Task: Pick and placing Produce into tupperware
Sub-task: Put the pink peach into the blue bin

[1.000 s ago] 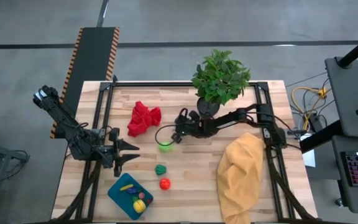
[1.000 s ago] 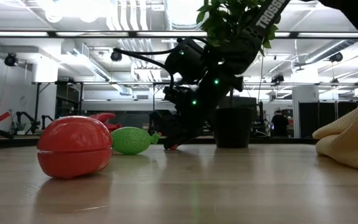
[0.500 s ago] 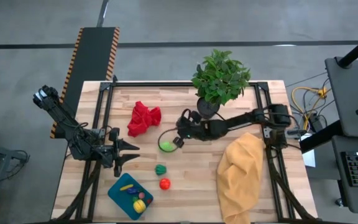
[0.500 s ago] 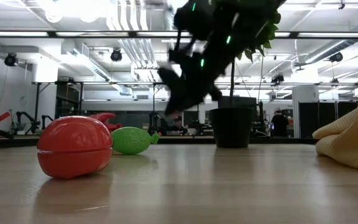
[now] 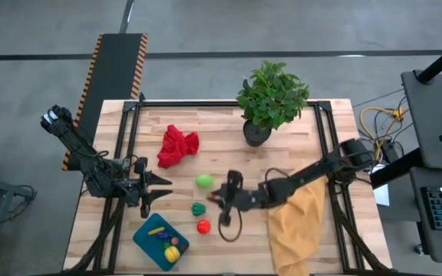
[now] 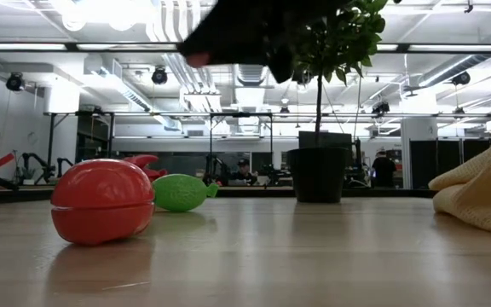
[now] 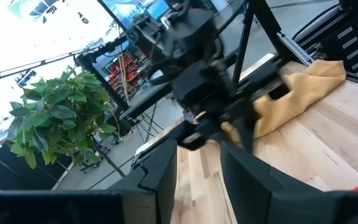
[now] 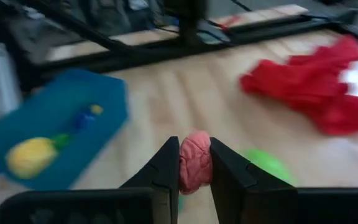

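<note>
My right gripper (image 5: 213,200) hovers above the table just right of the dark green piece (image 5: 198,208), shut on a small pink piece (image 8: 195,163). The bright green piece (image 5: 204,181) and the red piece (image 5: 203,226) lie on the table close by; the low view shows the red one (image 6: 101,200) nearest and the bright green one (image 6: 180,192) behind it. The teal tupperware (image 5: 150,230) sits at the near left with a yellow piece (image 5: 173,251) and other small pieces inside. My left gripper (image 5: 159,192) waits open at the table's left. My right gripper pinches the pink piece by its two sides (image 8: 195,155) between its two fingers (image 8: 166,171). The fingers come roughly level from the table's right. The piece is lifted clear of the table, showing high in the low view (image 6: 197,58).
A red cloth (image 5: 177,146) lies far left of centre, a potted plant (image 5: 271,96) stands at the far side, and a mustard-yellow cloth (image 5: 296,215) covers the near right. Bare wood lies between the produce and the tupperware.
My right gripper has risen from the table beside the bright green piece, carrying the pink piece up with it, and swung toward the near edge, ending just right of the dark green piece. The other produce has stayed put.
</note>
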{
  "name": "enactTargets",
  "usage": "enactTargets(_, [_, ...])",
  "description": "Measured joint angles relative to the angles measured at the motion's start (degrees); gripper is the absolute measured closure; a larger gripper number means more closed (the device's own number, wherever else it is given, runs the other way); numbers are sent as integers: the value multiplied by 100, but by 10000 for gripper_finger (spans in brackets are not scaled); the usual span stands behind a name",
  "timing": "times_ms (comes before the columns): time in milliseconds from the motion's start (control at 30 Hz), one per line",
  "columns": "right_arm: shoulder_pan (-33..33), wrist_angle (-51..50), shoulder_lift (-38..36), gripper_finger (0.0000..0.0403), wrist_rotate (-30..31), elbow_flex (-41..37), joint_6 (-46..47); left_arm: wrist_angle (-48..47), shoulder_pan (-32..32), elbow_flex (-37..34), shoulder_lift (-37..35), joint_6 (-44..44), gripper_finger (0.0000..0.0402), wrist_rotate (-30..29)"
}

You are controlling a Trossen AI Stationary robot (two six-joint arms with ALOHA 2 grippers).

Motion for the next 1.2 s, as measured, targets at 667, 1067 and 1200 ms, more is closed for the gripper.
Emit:
enactTargets(667, [706,-379,2891,349,-553,3749,-117,334,-2,1,144,-54,292,6])
enactTargets(1067, [824,-1405,3889,294,-765,5572,-44,317,-2,-23,167,-323,292,8])
enactTargets(1200, [827,-1419,3882,263,-741,5555,-2,310,-2,-27,178,-316,292,7])
